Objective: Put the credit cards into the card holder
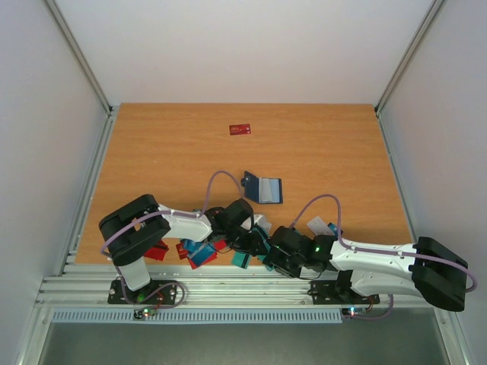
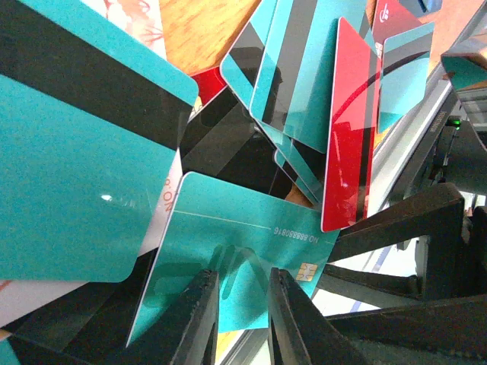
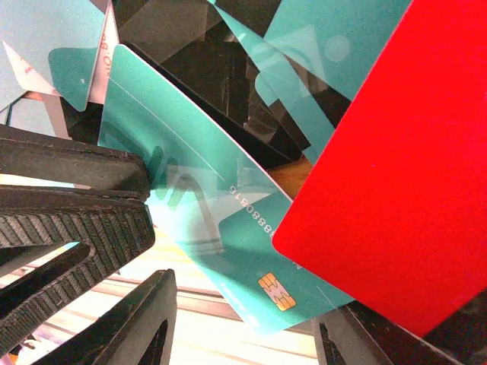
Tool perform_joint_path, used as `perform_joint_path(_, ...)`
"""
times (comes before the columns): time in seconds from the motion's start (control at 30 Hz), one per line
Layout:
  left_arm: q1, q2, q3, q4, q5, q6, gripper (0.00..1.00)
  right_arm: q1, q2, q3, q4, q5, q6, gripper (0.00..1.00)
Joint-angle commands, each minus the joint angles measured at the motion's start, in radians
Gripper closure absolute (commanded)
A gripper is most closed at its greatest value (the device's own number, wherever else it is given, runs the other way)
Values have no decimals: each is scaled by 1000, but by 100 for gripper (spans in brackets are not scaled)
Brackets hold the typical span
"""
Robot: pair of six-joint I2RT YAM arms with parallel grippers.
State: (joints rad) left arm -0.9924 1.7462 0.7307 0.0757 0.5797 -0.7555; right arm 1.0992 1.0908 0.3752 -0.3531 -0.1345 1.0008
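Credit cards lie in a loose pile (image 1: pixel 194 251) at the table's near edge, teal, red and black. One teal chip card (image 2: pixel 243 228) overhangs the edge. My left gripper (image 2: pixel 243 277) is nearly shut, a narrow gap between its jaws, its tips against this card's face. The same card shows in the right wrist view (image 3: pixel 228 220), its chip end between the half-open jaws of my right gripper (image 3: pixel 243 312). Both grippers meet at the front centre, left (image 1: pixel 247 236) and right (image 1: pixel 272 255). The card holder (image 1: pixel 263 188) lies open just beyond them.
A single red card (image 1: pixel 240 129) lies far back on the table. A few cards (image 1: pixel 319 226) lie by the right arm. A big red card (image 3: pixel 396 175) overlaps the teal card. The metal rail (image 1: pixel 228 293) runs along the table's near edge.
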Motion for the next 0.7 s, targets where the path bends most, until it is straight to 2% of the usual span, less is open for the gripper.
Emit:
perform_joint_path(0.0, -7, 29, -50, -140, -49, -1, 78, -10, -26, 62, 59, 37, -27, 51)
perform_joint_path(0.33, -7, -7, -47, -149, -49, -11, 78, -10, -35, 76, 56, 36, -29, 56)
perform_joint_path(0.67, -7, -33, -49, -163, -52, -13, 78, -10, 1, 117, 42, 48, -42, 67)
